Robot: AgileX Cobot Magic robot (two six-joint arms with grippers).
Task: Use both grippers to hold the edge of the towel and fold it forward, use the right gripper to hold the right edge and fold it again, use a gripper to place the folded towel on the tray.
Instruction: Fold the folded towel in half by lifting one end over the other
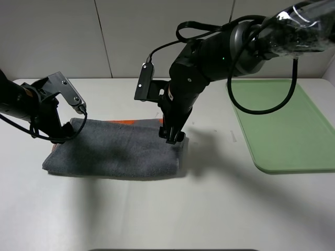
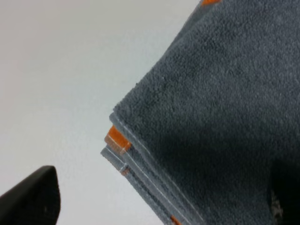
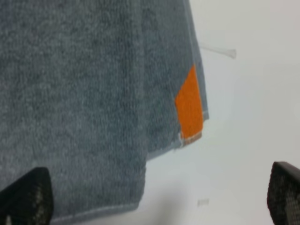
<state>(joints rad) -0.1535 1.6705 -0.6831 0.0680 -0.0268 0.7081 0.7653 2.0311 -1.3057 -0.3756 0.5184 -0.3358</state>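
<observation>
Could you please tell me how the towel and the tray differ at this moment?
The towel is dark grey with orange trim; the tray is pale green. The towel is soft and folded; the tray has a raised rim. Both lie flat on the white table.

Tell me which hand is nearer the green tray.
Right. The right hand is over the towel's right edge, on the tray's side; the left hand is at the towel's far left end.

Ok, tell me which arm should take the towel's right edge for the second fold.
Right. The right end effector hangs open over the right edge of the towel; the left end effector is at the opposite end.
</observation>
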